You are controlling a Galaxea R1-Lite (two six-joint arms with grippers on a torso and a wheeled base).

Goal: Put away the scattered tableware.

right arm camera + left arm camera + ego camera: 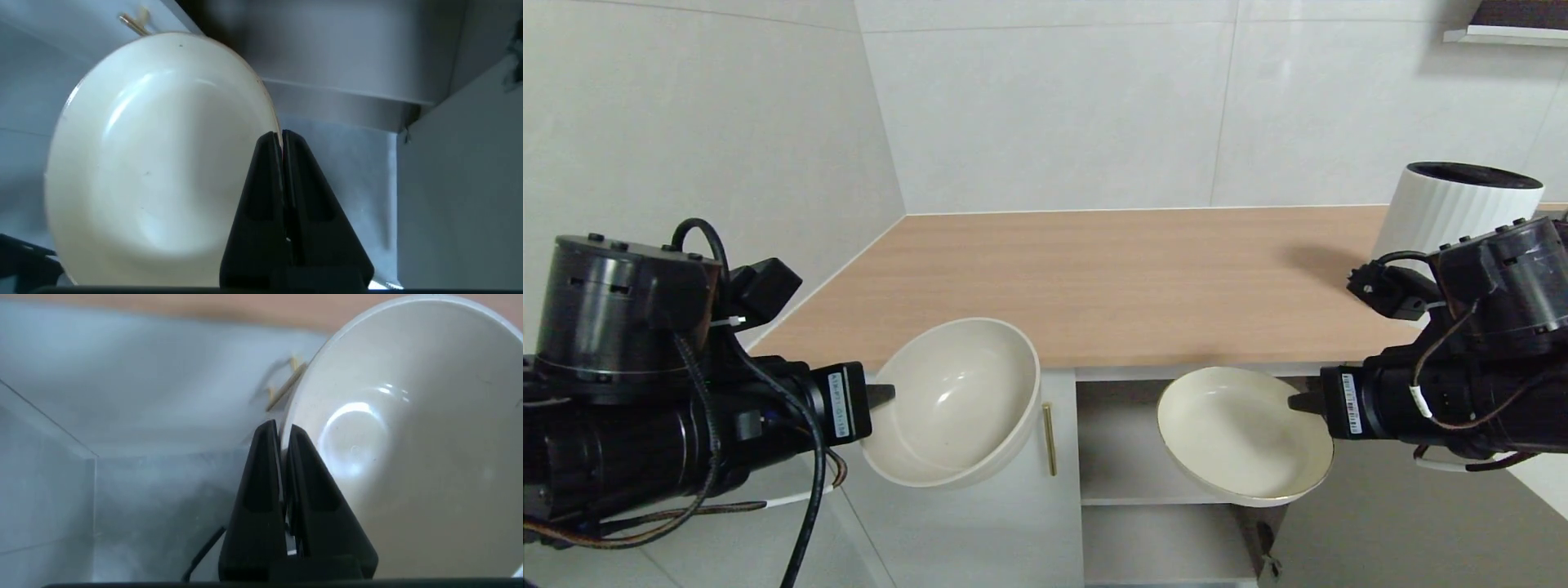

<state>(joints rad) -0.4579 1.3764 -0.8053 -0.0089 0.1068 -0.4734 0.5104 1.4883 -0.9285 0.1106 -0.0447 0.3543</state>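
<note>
Two arms, each holding one piece of tableware in front of the wooden tabletop [1111,278]

The left end effector [885,394] [282,434] is clenched on the rim of a deep cream-coloured round bowl [956,404] [409,441]. The bowl is held in the air, tilted, before the white cabinet door with a thin gold handle [1049,439]. The right end effector [1297,402] [282,140] is grasping the rim of a shallow cream-coloured plate with a thin gold edge [1241,433] [155,163], which hangs tilted in front of the open cabinet compartment with its grey shelf [1127,490], below the tabletop edge. The two dishes are apart, the handle between them. A white ribbed cylindrical container [1454,208] stands on the tabletop at the far right, behind the right arm
</note>
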